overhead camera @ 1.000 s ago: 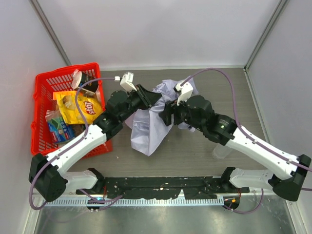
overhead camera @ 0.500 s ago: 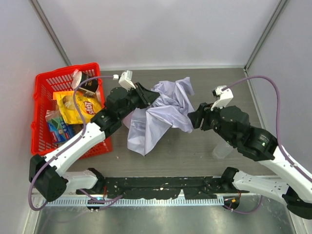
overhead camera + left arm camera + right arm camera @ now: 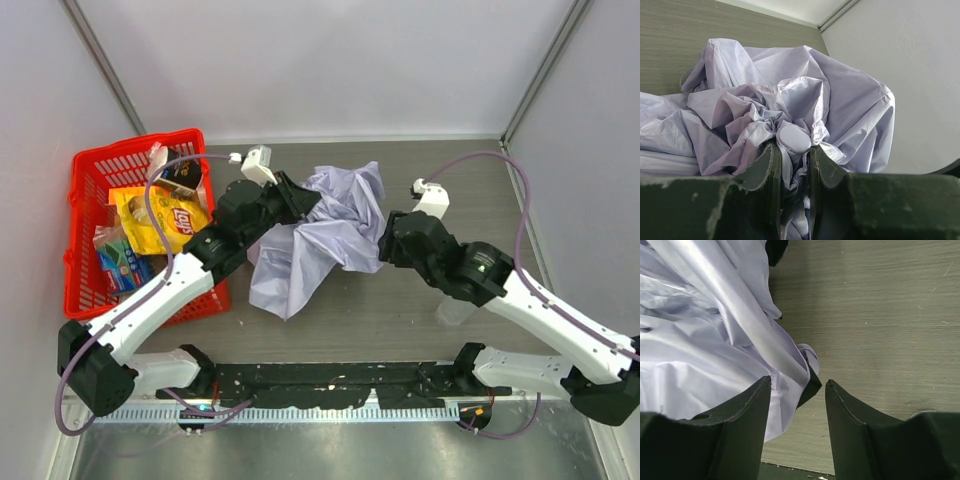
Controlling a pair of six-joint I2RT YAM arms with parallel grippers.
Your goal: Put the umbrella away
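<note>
Umbrella [image 3: 330,225], crumpled glossy lavender fabric, sharp creased folds; woodgrain table [image 3: 350,320]

The umbrella [image 3: 318,240] was one crumpled heap, its shaft lost somewhere under the fabric. In the left wrist view, the left gripper [image 3: 792,152] pinched a small pale rounded piece [image 3: 794,138], too wrapped in folds to identify. From above, its tips vanished into the cloth, and the right gripper [image 3: 797,390] showed beside the fabric's edge. The right arm [image 3: 520,300] ran off the frame at its elbow.
</note>
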